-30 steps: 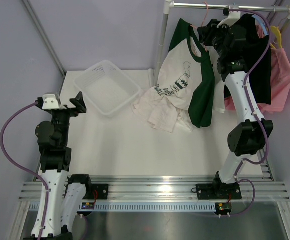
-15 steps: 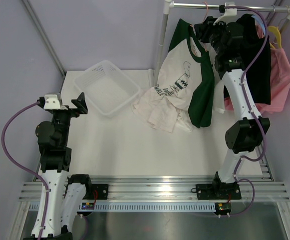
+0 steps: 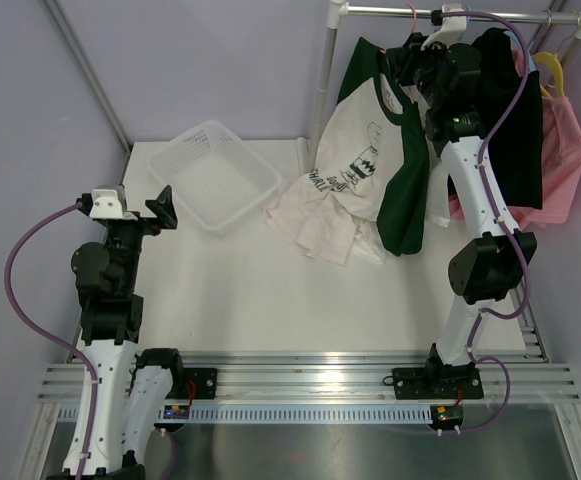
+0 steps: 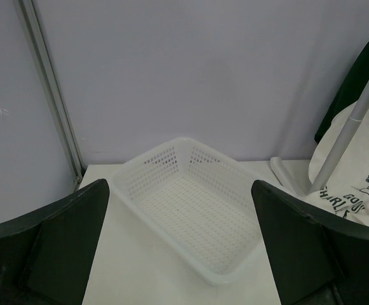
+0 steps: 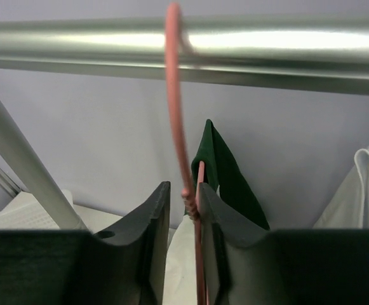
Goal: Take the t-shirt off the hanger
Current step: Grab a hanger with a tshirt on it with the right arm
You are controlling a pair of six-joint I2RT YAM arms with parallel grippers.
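The t-shirt (image 3: 365, 150), white with dark green sleeves and a printed front, hangs from a pink wire hanger (image 5: 174, 95) hooked over the metal rail (image 5: 267, 41). Its hem droops onto the table. My right gripper (image 3: 407, 62) is raised just below the rail, at the shirt's collar. In the right wrist view the right gripper (image 5: 184, 187) is open and narrow, with the hanger's twisted neck between its fingers. The wire lies against the right finger, and a gap shows beside the left one. My left gripper (image 3: 135, 208) stays raised at the table's left, open and holding nothing.
A white perforated basket (image 3: 215, 175) stands at the back left, right ahead of the left gripper (image 4: 179, 187). A crumpled white cloth (image 3: 315, 225) lies under the shirt. A black garment (image 3: 522, 110) and a pink one (image 3: 567, 150) hang further right. The rail's post (image 3: 324, 85) stands beside the shirt.
My right gripper has shifted slightly left at the hanger's neck, and its jaws have narrowed. The left arm has barely moved.
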